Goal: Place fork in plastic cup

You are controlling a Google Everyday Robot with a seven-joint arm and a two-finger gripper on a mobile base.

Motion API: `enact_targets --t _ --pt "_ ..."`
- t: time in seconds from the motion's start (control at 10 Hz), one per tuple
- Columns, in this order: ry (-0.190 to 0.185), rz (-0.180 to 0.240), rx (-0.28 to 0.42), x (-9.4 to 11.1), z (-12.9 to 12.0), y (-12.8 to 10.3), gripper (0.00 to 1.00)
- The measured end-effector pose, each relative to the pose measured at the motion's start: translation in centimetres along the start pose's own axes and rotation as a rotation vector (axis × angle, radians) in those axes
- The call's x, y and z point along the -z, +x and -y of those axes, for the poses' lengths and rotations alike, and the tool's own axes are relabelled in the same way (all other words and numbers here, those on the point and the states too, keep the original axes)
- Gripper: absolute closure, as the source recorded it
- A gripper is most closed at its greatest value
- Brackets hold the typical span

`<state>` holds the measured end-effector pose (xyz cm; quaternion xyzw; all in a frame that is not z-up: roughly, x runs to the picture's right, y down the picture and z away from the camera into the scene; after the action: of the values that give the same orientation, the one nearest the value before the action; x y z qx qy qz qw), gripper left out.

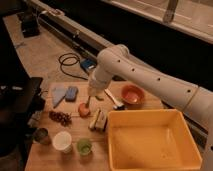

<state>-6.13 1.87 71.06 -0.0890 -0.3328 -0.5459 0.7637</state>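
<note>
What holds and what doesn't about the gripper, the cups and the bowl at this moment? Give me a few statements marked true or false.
1. The gripper hangs over the large yellow plastic bin. False: it hangs over the wooden table, well above a small round orange object, left of the bin.
2. The small translucent green plastic cup stands right of the wider white cup. True.
3. The round orange bowl sits inside the bin. False: it stands on the table behind the bin.
4. The dark metal cup stands left of the white cup. True.
</note>
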Motion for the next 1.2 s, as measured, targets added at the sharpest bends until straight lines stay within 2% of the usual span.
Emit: enact_targets --t 0.2,0.5,0.7,0.9,1.2 --pt "-0.008 0.008 0.013 0.0 0.2 0.0 1.0" --pt "-0.071 0.069 0.139 -1.3 2.2 -1.5 1.0" --pt "-0.086 0.095 0.221 -2.5 2.9 -4.8 1.0" --pt "-0.089 0.108 0.258 -3.1 1.9 -7.8 1.0" --pt "-0.095 0.121 0.252 -3.8 -0.7 -12.5 1.0"
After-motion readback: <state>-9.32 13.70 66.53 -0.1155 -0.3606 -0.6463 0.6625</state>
